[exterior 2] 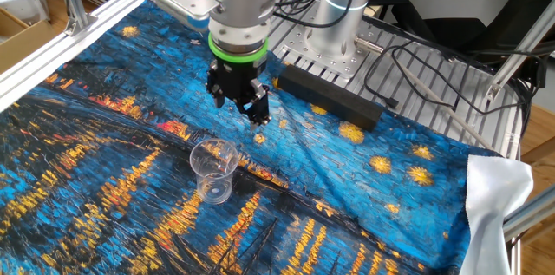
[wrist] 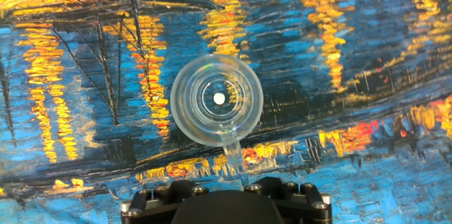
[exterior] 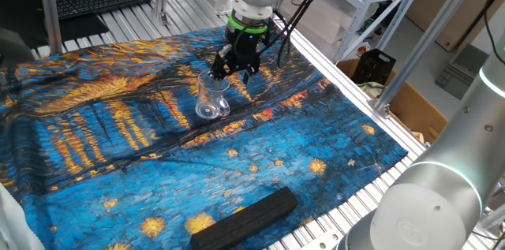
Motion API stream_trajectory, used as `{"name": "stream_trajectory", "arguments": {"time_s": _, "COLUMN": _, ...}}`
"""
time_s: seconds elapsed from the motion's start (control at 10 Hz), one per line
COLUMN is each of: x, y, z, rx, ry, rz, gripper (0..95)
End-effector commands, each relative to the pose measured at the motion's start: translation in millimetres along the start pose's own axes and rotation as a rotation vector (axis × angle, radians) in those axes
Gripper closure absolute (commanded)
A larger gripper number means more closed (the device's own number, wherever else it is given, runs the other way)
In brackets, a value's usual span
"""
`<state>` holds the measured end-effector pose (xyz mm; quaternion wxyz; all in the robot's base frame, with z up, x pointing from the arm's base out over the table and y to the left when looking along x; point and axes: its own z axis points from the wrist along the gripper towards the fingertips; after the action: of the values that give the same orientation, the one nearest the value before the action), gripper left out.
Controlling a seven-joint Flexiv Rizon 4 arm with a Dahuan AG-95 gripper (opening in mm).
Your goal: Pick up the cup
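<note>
The cup [exterior: 211, 96] is a small clear mug standing upright on the blue and orange painted cloth [exterior: 95, 139]. It also shows in the other fixed view [exterior 2: 213, 169]. The hand view looks straight down into its mouth [wrist: 216, 100]. My gripper [exterior: 233, 72] hovers a little above the cup, apart from it. In the other fixed view the gripper [exterior 2: 240, 108] has its fingers spread and empty. In the hand view only the gripper's black base [wrist: 226, 206] shows at the bottom edge; the fingertips are out of view.
A long black block [exterior: 245, 217] lies on the cloth near the table's edge, also in the other fixed view [exterior 2: 329, 97]. A keyboard [exterior: 102, 1] and metal frame posts [exterior: 47, 5] stand at the back. A cardboard box [exterior: 410, 108] sits beside the table.
</note>
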<state>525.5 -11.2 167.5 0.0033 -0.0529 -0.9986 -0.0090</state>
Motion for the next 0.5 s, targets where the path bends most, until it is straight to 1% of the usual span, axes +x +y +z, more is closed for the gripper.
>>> {"name": "stream_trajectory", "arguments": {"time_s": 0.1, "x": -5.0, "y": 0.4, "z": 3.0, "rx": 0.0, "ry": -0.001, "rz": 0.002, "gripper": 19.0}}
{"name": "stream_trajectory", "arguments": {"time_s": 0.3, "x": -5.0, "y": 0.5, "z": 3.4, "rx": -0.001, "ry": -0.004, "rz": 0.007, "gripper": 19.0}}
{"name": "stream_trajectory", "arguments": {"time_s": 0.4, "x": -5.0, "y": 0.5, "z": 3.4, "rx": -0.002, "ry": -0.015, "rz": 0.008, "gripper": 38.0}}
{"name": "stream_trajectory", "arguments": {"time_s": 0.5, "x": -5.0, "y": 0.5, "z": 3.4, "rx": -0.005, "ry": -0.032, "rz": 0.0, "gripper": 38.0}}
